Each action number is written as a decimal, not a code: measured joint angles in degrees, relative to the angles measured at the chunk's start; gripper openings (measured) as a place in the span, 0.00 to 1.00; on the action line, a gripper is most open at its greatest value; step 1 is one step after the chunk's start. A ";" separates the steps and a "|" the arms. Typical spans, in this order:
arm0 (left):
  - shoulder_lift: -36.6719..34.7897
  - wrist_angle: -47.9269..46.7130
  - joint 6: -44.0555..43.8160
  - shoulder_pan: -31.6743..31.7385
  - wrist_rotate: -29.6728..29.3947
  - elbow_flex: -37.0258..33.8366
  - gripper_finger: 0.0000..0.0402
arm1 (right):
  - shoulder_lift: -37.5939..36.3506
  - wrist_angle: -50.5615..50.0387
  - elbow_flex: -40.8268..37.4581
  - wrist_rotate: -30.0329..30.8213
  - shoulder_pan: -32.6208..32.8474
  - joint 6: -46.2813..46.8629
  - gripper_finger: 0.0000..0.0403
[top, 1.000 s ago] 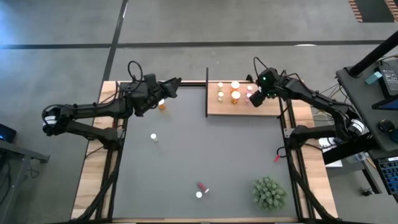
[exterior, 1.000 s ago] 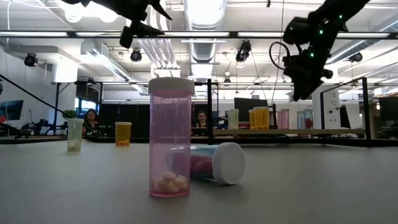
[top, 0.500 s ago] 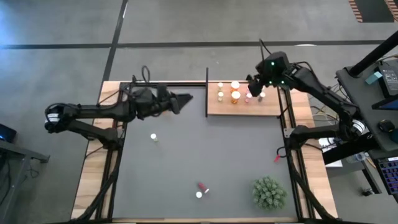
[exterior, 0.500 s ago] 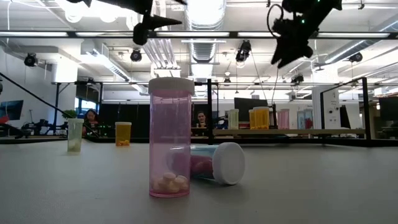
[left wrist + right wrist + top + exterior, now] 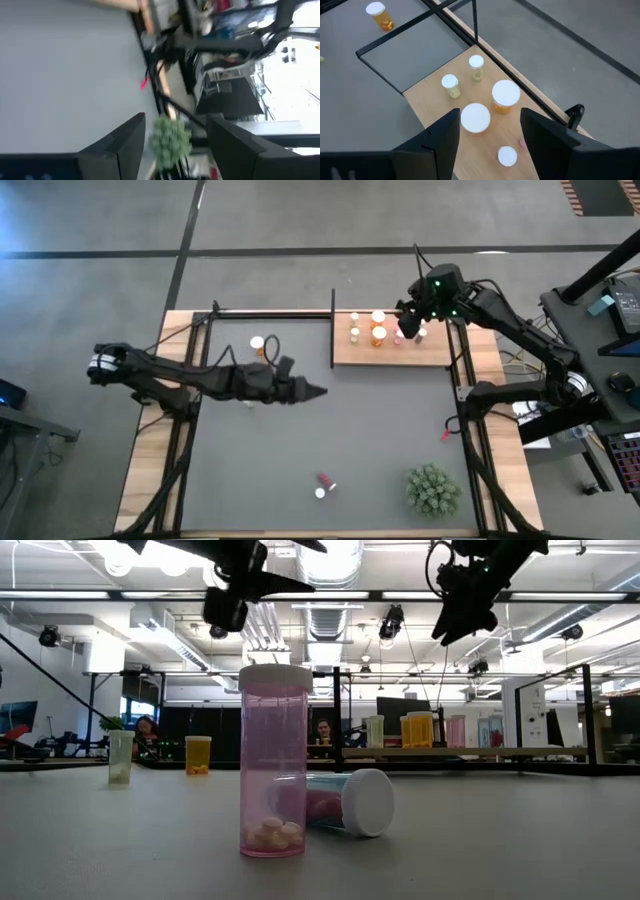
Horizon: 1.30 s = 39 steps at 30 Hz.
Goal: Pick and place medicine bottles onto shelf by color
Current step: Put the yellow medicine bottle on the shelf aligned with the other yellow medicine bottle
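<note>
The shelf [image 5: 390, 350] stands at the mat's far right and carries several white-capped bottles: two small pale green ones [image 5: 476, 62], two large orange ones [image 5: 506, 95] and a small pink one [image 5: 507, 156]. My right gripper [image 5: 487, 145] hangs open and empty above them [image 5: 405, 330]. My left gripper [image 5: 312, 392] is open and empty over the middle of the mat. An orange bottle [image 5: 259, 345] and a small pale bottle [image 5: 247, 401] stand on the mat at far left. A pink bottle [image 5: 273, 760] stands upright near the front edge, with another [image 5: 345, 802] lying beside it.
A green spiky plant [image 5: 432, 490] sits at the mat's near right corner and also shows between my left fingers in the left wrist view [image 5: 170, 140]. A black frame rail [image 5: 270, 315] runs along the far edge left of the shelf. People sit in the room behind.
My left gripper has swung from the far edge by the orange bottle toward the near and right, out over the middle of the mat, with its arm stretched across. My right gripper has risen from the shelf and now hangs higher above it. The bottles have stayed put.
</note>
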 joint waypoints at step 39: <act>-5.22 -73.68 -40.35 -6.68 1.95 0.18 0.48 | 0.02 3.86 -3.15 0.03 -0.02 -0.38 0.49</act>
